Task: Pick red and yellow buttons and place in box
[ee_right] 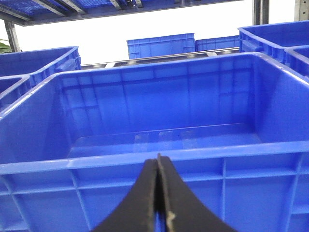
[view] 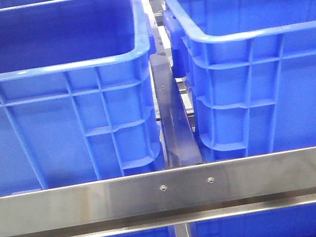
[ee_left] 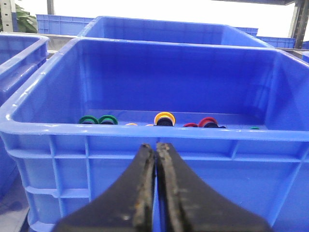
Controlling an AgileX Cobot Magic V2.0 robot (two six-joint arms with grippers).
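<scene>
In the left wrist view a blue crate point(ee_left: 145, 133) holds buttons on its floor: a yellow button point(ee_left: 164, 117), red buttons point(ee_left: 207, 122), green buttons point(ee_left: 98, 119). My left gripper point(ee_left: 156, 145) is shut and empty, outside the crate's near wall, just below its rim. In the right wrist view my right gripper point(ee_right: 158, 157) is shut and empty, outside the near wall of another blue crate point(ee_right: 159, 162) whose visible floor is bare. The front view shows the left crate point(view: 60, 110) and the right crate point(view: 266, 77) from outside; their contents and both grippers are hidden there.
A steel rail point(view: 169, 192) crosses the front view below the crates. A narrow gap with a dark strip point(view: 176, 121) separates them. More blue crates point(ee_right: 159, 46) stand behind and to the sides.
</scene>
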